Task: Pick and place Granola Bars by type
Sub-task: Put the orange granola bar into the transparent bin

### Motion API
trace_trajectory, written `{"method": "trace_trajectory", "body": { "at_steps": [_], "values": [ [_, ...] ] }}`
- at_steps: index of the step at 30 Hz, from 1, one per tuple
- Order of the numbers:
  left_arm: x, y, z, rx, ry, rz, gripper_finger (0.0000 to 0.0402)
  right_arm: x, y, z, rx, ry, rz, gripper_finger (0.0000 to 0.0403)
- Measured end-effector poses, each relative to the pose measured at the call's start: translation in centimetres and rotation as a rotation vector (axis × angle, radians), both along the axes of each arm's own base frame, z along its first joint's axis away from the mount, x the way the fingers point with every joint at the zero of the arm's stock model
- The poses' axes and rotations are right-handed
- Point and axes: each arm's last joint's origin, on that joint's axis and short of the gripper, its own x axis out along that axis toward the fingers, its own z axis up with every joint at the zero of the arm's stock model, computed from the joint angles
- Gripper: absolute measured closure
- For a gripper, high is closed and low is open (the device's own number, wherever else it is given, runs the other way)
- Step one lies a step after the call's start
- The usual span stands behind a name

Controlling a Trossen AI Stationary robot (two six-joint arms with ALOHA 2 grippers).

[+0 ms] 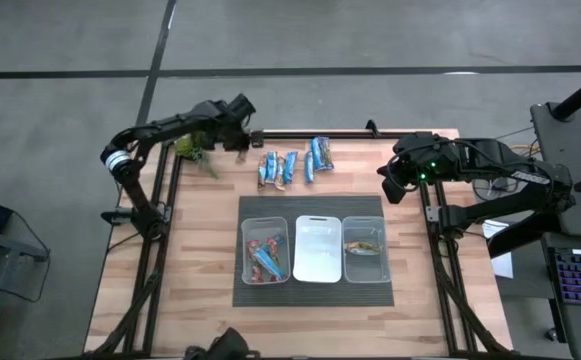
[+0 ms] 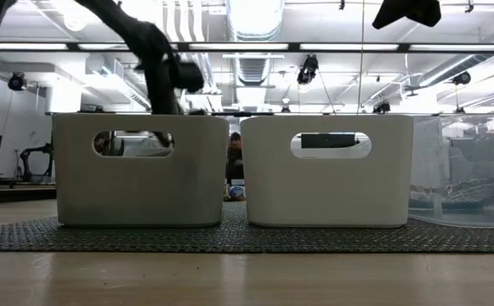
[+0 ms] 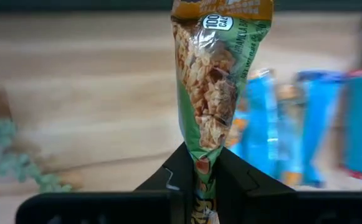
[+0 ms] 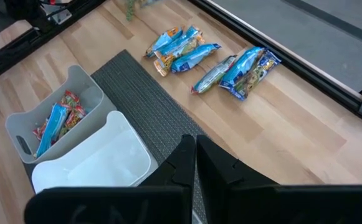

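Surface: pale wooden surface with a dark mat in its middle, grey floor all round it.
Bins: three bins stand side by side on the mat; left bin holds several blue and red bars, middle bin shows only its white bottom, right bin holds a tan-wrapped bar.
Loose Granola Bars: a row of blue-wrapped Granola Bars lies on the bare wood beyond the mat, near the far edge; the right wrist view shows them in two small clusters, just beside each other.
Left hand: left hand is over the far left part of the surface, beside the row of bars, fingers pinching one end of a green-wrapped granola bar; the wrapper has a clear window with the oats showing.
Plant: small green plant lies on the wood by the left arm, near the far left corner.
Right hand: right hand hangs over the bare wood by the far right corner of the mat, fingers pressed together, nothing between them.
Low view: two white bin walls with handle slots fill the picture, room lights behind.
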Motion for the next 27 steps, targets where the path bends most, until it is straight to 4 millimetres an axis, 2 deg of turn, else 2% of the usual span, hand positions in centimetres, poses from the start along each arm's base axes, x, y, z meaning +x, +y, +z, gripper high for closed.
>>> {"method": "trace_trajectory", "body": {
  "at_steps": [3, 8, 13, 19, 27],
  "values": [
    [0.0, -0.2, 3.1, 0.074, -0.041, -0.03, 0.0378, -0.2, 0.0, 0.1, 0.0, -0.007, 0.008, 0.0394],
    [-0.1, -1.0, 8.1, 0.203, -0.134, -0.08, 0.0378, -1.7, 0.3, 0.8, 0.028, -0.061, 0.056, 0.0394],
    [-0.3, -2.0, 11.4, 0.292, -0.186, -0.122, 0.0378, -3.9, 0.7, 1.7, 0.04, -0.137, 0.114, 0.0394],
    [-0.4, -3.2, 13.5, 0.35, -0.229, -0.163, 0.0378, -7.5, 1.0, 2.6, 0.017, -0.243, 0.12, 0.0394],
    [-0.1, -4.9, 14.2, 0.362, -0.253, -0.209, 0.0378, -11.9, 1.4, 3.2, -0.061, -0.364, 0.15, 0.0394]
  ]
}}
